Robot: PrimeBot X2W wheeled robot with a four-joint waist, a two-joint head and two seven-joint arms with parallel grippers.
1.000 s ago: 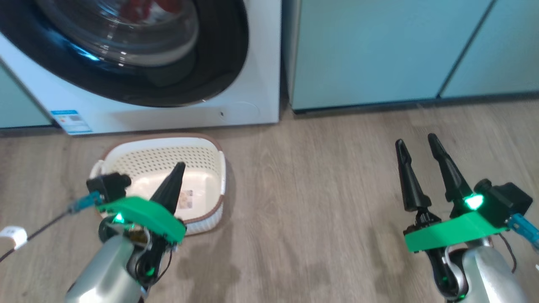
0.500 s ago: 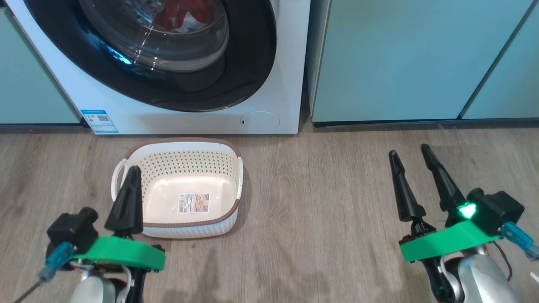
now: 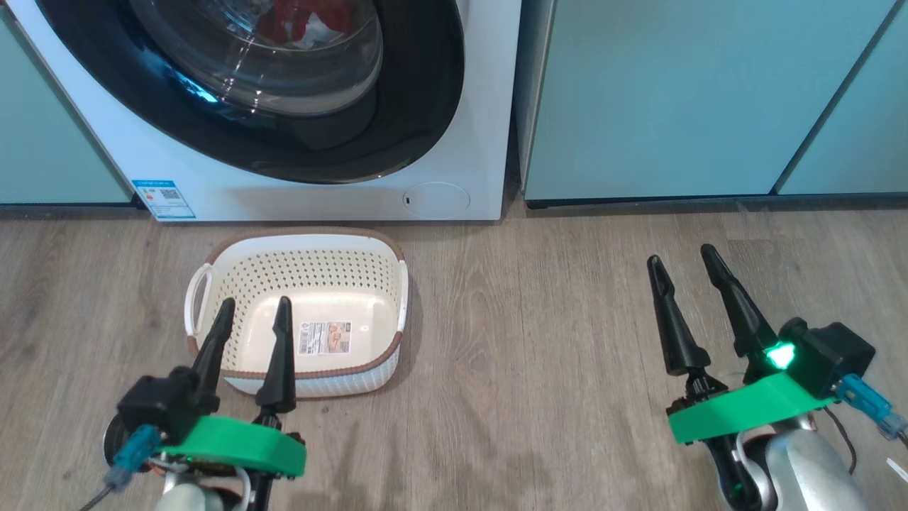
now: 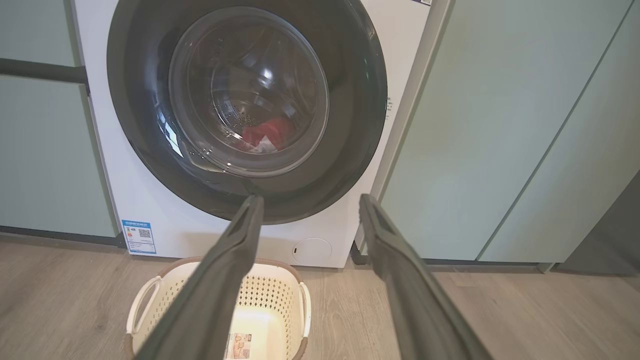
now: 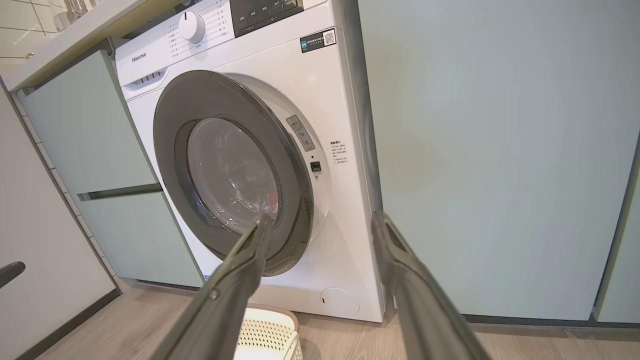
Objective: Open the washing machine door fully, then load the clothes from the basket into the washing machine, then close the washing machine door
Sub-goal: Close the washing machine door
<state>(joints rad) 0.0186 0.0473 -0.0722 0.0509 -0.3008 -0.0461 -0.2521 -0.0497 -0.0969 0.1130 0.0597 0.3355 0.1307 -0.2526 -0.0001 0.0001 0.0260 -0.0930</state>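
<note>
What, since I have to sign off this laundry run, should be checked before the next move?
1. Clothes inside the washing machine: ok.
2. Basket empty: ok.
3. Washing machine door latched: no; it stands ajar, its right edge clearly off the machine's front in the right wrist view.
4. Left gripper fingers apart, holding nothing: ok.
5. Right gripper fingers apart, holding nothing: ok.

The left gripper (image 3: 255, 301), seen pressed shut half a second ago, is now shown parted, its two fingers spread and pointed toward 12 o'clock. It is drawn back toward 7 o'clock from the middle of the basket (image 3: 305, 232).
</note>
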